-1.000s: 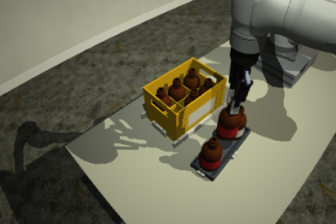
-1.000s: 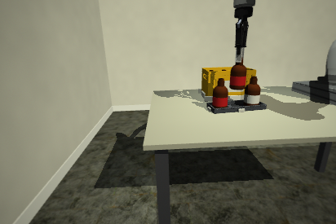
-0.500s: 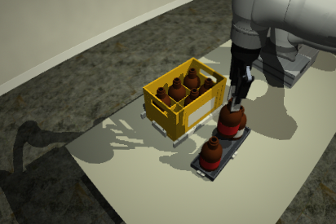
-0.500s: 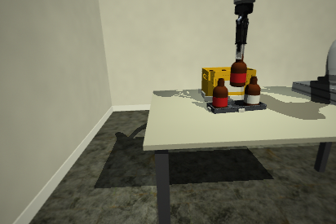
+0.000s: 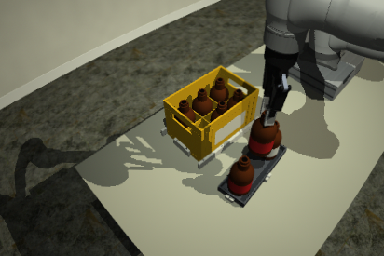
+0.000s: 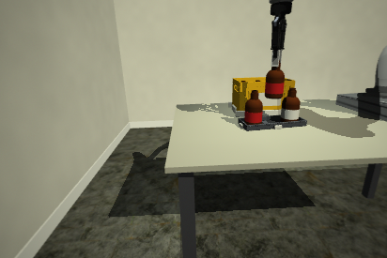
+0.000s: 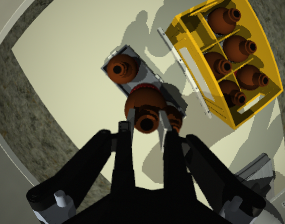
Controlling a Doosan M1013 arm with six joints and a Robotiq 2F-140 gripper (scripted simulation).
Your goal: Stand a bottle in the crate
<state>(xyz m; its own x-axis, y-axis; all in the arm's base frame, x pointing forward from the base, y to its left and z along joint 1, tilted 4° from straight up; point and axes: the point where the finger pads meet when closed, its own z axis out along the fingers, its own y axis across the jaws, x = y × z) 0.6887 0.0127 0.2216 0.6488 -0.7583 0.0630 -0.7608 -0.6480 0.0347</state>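
Tool (image 7: pixel 147 123) clamped (arm vertical)
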